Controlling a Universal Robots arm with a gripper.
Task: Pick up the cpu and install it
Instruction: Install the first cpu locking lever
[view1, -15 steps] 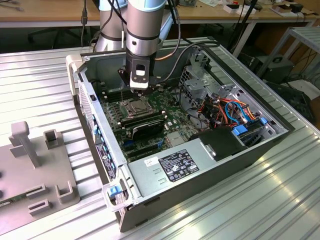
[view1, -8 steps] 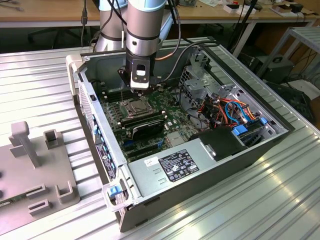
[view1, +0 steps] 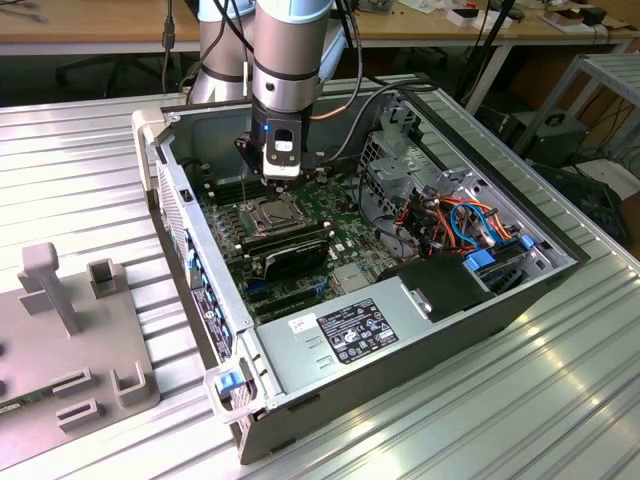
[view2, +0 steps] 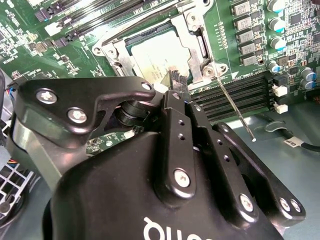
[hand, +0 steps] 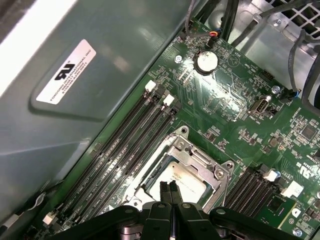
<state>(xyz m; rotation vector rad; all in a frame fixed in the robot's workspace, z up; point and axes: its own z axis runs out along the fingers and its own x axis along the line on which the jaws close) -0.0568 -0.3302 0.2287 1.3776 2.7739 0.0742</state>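
Observation:
The cpu (view2: 160, 57) is a flat square chip with a dull silver top, and it lies inside the socket frame (view2: 200, 47) on the green motherboard (view2: 30, 35). It also appears in the first wrist view as the cpu (hand: 186, 179) ringed by the metal frame (hand: 200, 155). My gripper (view2: 177, 79) hangs just above the chip's near edge, its two black fingers pressed together with nothing between them. In the exterior view the gripper (view1: 281, 182) points straight down over the socket (view1: 272, 212) inside the open computer case.
A thin metal socket lever (view2: 235, 107) sticks out beside the frame. Black memory slots (hand: 125, 145) flank the socket. Case walls (view1: 175, 190), a power supply (view1: 350, 335), a drive cage with coloured cables (view1: 455, 215) and a grey fixture (view1: 70, 330) surround the work area.

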